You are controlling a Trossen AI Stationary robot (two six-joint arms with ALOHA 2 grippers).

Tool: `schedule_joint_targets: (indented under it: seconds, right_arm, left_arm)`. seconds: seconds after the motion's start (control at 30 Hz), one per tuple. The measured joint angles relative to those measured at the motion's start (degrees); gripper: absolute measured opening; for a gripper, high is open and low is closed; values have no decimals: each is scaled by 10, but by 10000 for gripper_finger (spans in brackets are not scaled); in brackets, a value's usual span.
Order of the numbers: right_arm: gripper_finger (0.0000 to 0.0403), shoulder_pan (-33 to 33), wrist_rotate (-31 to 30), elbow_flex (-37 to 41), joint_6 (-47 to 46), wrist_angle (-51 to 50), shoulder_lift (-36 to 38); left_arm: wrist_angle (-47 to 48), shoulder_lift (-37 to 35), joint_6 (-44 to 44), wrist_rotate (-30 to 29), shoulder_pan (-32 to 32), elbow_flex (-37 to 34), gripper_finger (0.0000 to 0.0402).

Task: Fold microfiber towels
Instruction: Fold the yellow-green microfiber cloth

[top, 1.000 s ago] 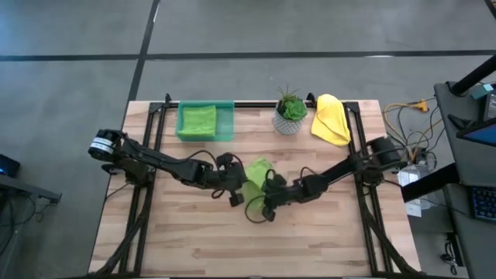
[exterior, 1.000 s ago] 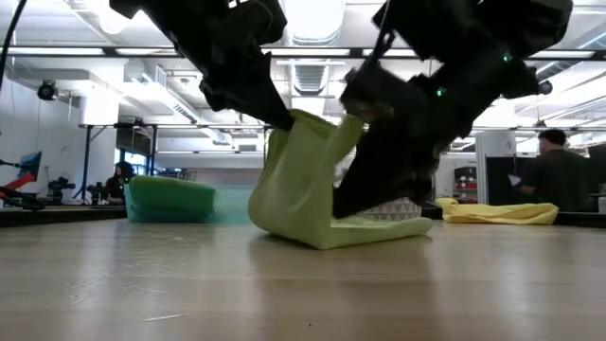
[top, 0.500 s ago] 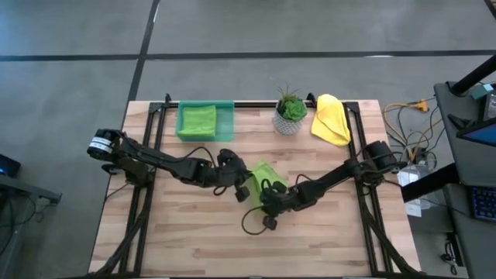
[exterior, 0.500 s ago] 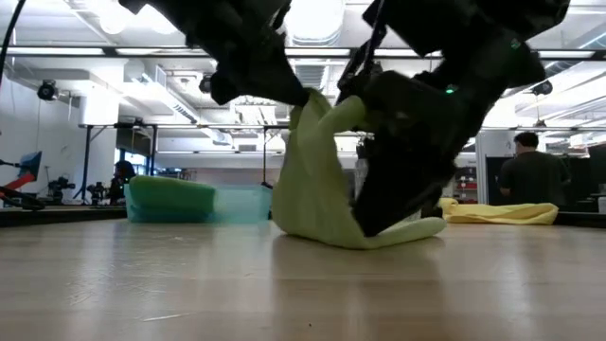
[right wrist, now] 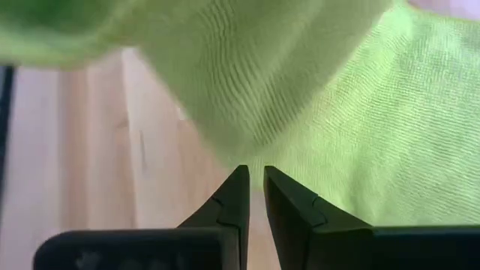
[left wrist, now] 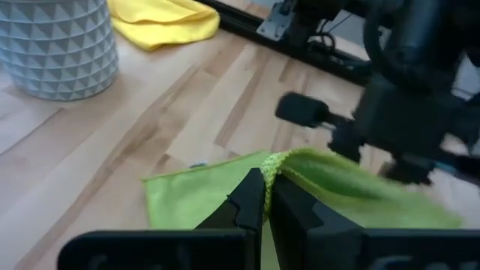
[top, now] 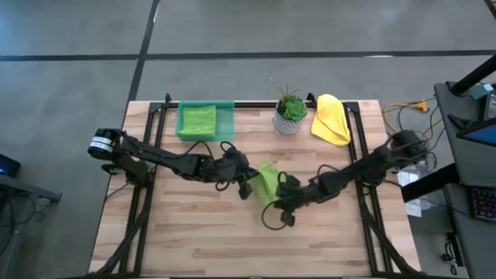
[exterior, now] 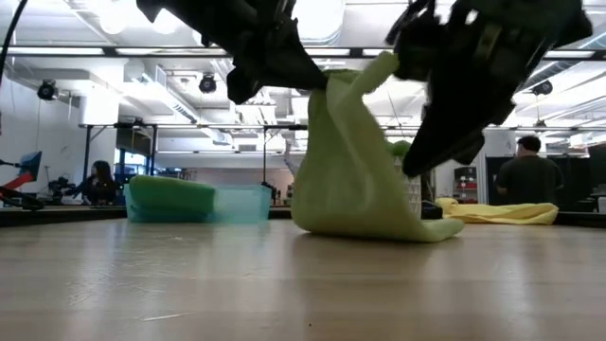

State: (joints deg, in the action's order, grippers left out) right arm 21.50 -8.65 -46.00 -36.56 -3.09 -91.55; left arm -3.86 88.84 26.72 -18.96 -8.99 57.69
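Right now both arms meet near the middle of the desk (top: 194, 240), the left one pinching a top corner of a lime towel (top: 266, 184) and holding it up so the cloth hangs below its fingers. The left gripper (top: 249, 183) is clenched on one corner; in its wrist view the fingers (left wrist: 251, 196) close right on the hem. The right gripper (top: 280, 200) is beside the towel, its fingers nearly together with no cloth between them. From desk height the towel's lower edge rests on the wood while the top is lifted, which I take to be the point: raise one edge, keep the other anchored, and the cloth can be carried over onto itself for a fold. I'd judge the fold about halfway through, since nothing is laid flat yet.

The rest waits along the far edge. A green tray (top: 204, 122) near the far-left corner holds another lime towel (top: 198, 119), apparently already folded. A potted plant (top: 291, 111) stands mid-edge, and a yellow towel (top: 332, 119) lies bunched just beside it toward the far-right corner, still to do. I can't make out a teal one. People (exterior: 532, 178) stand in the room behind, well away.
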Motion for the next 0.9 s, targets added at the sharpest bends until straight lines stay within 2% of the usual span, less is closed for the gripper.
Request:
schedule_joint_targets:
  seconds: [0.17,0.4,0.6,0.9]
  right_arm:
    - [54,1,-1,45,-7,-1,82]
    - [74,1,-17,115,-85,0,175]
    - [65,9,-36,147,-145,4,215]
    - [56,41,-60,131,-166,8,237]
  left_arm:
    - [-22,0,1,7,0,0,0]
    - [-44,0,1,7,8,0,0]
    - [-62,24,38,12,26,0,0]
    - [-91,123,90,61,75,17,0]
